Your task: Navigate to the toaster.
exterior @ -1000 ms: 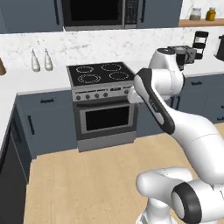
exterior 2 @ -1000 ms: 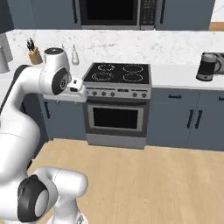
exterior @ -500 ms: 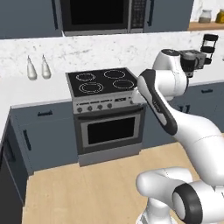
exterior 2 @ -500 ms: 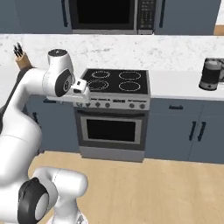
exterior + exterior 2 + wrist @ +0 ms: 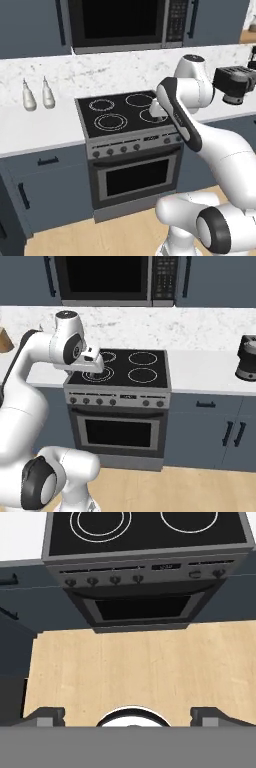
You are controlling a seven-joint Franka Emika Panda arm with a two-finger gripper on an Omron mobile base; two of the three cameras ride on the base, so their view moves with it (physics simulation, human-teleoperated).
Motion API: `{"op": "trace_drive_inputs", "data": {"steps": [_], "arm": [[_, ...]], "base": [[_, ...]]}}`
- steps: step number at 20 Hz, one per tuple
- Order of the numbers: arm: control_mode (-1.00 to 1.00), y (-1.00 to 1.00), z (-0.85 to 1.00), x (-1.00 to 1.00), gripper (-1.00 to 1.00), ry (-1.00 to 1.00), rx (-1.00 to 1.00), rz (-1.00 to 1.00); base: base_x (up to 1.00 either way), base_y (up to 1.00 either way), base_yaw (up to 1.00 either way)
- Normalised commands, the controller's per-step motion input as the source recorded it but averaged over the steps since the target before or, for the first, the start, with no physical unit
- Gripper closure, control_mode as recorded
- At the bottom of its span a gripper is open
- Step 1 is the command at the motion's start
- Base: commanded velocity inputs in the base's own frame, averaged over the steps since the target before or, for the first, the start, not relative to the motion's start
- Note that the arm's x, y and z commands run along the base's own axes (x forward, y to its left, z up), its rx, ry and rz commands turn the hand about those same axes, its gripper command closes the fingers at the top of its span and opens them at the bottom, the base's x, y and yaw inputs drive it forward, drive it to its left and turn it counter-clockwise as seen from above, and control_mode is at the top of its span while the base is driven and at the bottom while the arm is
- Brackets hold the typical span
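Observation:
The toaster is on the counter right of the stove. My gripper (image 5: 127, 717) is open, its two dark fingertips (image 5: 46, 715) far apart with nothing between them. It hangs in front of the stove (image 5: 119, 372) and looks down at the oven door (image 5: 142, 608) and the wooden floor (image 5: 140, 662). From the right base the gripper (image 5: 96, 366) sits over the stove's front left corner. From the left base the white hand shows over the stove.
A microwave (image 5: 125, 22) hangs above the stove (image 5: 125, 117). Two pale bottles (image 5: 39, 94) stand on the white counter left of it. A dark kettle (image 5: 247, 358) stands on the counter right of the stove. Dark blue cabinets (image 5: 215, 431) run below.
The whole picture has shifted: the base has driven closer to the stove, which now looks larger and lower. The arm holds the same pose, gripper still open.

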Motion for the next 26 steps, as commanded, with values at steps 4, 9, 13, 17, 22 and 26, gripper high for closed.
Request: {"op": "trace_drive_inputs", "data": {"steps": [4, 9, 13, 17, 22, 26], "arm": [[1.00, 0.00, 0.00, 0.00, -1.00, 0.00, 0.00, 0.00], [1.00, 0.00, 0.00, 0.00, -1.00, 0.00, 0.00, 0.00], [1.00, 0.00, 0.00, 0.00, -1.00, 0.00, 0.00, 0.00], [1.00, 0.00, 0.00, 0.00, -1.00, 0.00, 0.00, 0.00], [1.00, 0.00, 0.00, 0.00, -1.00, 0.00, 0.00, 0.00], [1.00, 0.00, 0.00, 0.00, -1.00, 0.00, 0.00, 0.00]], "base": [[0.81, -0.33, -0.06], [0.90, -1.00, 0.00], [0.27, -1.00, 0.00], [-0.38, -1.00, -0.06], [-0.16, -1.00, -0.08], [0.00, -1.00, -0.03]]}}
